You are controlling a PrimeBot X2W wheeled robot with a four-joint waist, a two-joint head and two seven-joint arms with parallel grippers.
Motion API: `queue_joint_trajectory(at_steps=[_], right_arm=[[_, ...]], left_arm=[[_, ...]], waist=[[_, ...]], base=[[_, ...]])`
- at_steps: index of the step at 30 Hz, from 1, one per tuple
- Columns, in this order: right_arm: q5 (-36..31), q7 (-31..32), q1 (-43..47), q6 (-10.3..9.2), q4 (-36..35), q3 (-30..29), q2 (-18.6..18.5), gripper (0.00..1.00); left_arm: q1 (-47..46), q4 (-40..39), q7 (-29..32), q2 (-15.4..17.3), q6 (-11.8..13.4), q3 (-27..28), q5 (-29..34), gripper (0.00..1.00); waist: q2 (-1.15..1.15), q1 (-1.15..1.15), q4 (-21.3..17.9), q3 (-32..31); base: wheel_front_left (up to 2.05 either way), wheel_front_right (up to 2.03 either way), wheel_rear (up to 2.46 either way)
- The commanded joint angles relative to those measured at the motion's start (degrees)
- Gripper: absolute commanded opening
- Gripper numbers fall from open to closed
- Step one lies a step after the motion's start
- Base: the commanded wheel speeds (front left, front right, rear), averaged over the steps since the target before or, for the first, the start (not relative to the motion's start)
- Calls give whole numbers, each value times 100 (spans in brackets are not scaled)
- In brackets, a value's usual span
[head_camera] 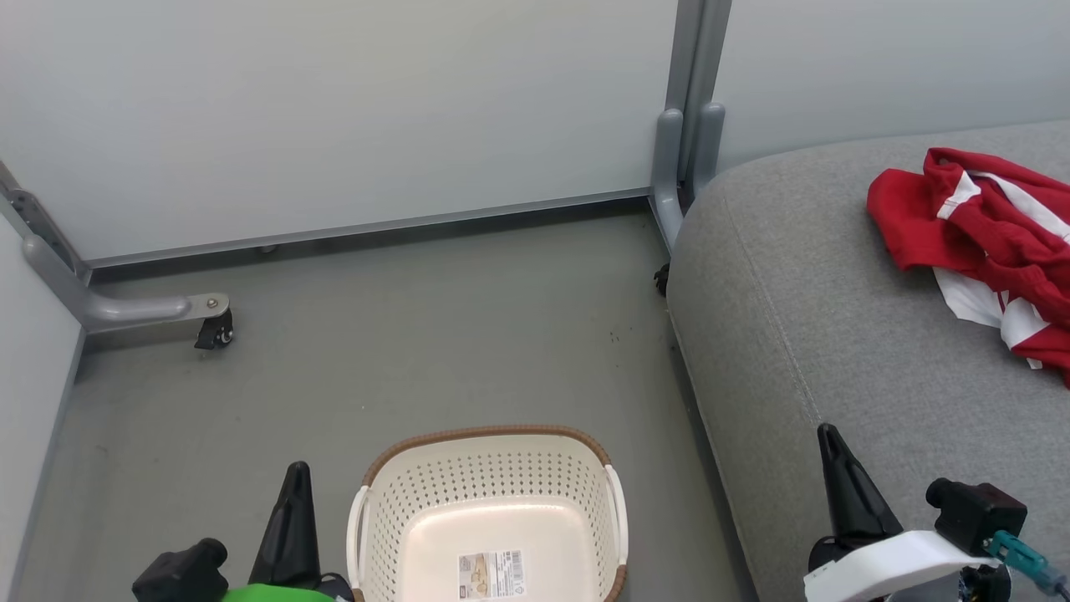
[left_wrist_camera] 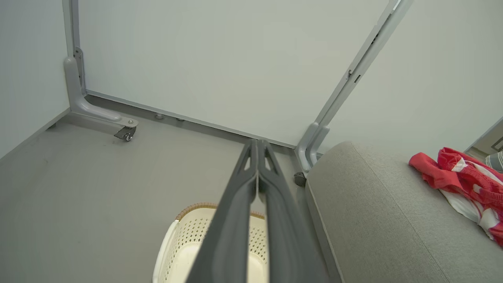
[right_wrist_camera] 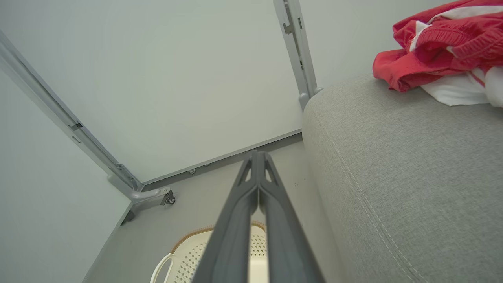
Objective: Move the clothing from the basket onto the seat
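Red and white clothing (head_camera: 991, 242) lies crumpled on the grey seat (head_camera: 836, 334) at the right; it is also in the left wrist view (left_wrist_camera: 467, 184) and the right wrist view (right_wrist_camera: 440, 51). On the floor at bottom centre stands the cream basket (head_camera: 489, 468), holding nothing but a paper label (head_camera: 491, 573). My left gripper (head_camera: 297, 472) is shut with nothing in it, just left of the basket. Over the seat's front part my right gripper (head_camera: 829, 435) is shut, with nothing held. In both wrist views the fingers (left_wrist_camera: 257, 184) (right_wrist_camera: 257, 188) are pressed together.
Pale partition walls (head_camera: 334, 109) close off the back and left. Their grey feet carry castors (head_camera: 216, 333) on the grey floor (head_camera: 418, 334). A grey post (head_camera: 681, 150) stands at the seat's back left corner.
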Motion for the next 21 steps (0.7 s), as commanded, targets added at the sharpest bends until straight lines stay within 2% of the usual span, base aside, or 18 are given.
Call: queue_joint_trajectory(at_steps=[1, 21], right_arm=[[264, 40, -186, -1, -53, -35, -33, 0], [2126, 425, -476, -1, 148, -204, -81, 0]], left_arm=[[-217, -33, 32, 67, -27, 47, -245, 0], [-540, 181, 412, 134, -166, 260, -2010, 0]], waist=[[0, 0, 0, 3], [0, 0, -7, 49]], base=[[0, 0, 0], [0, 0, 0]])
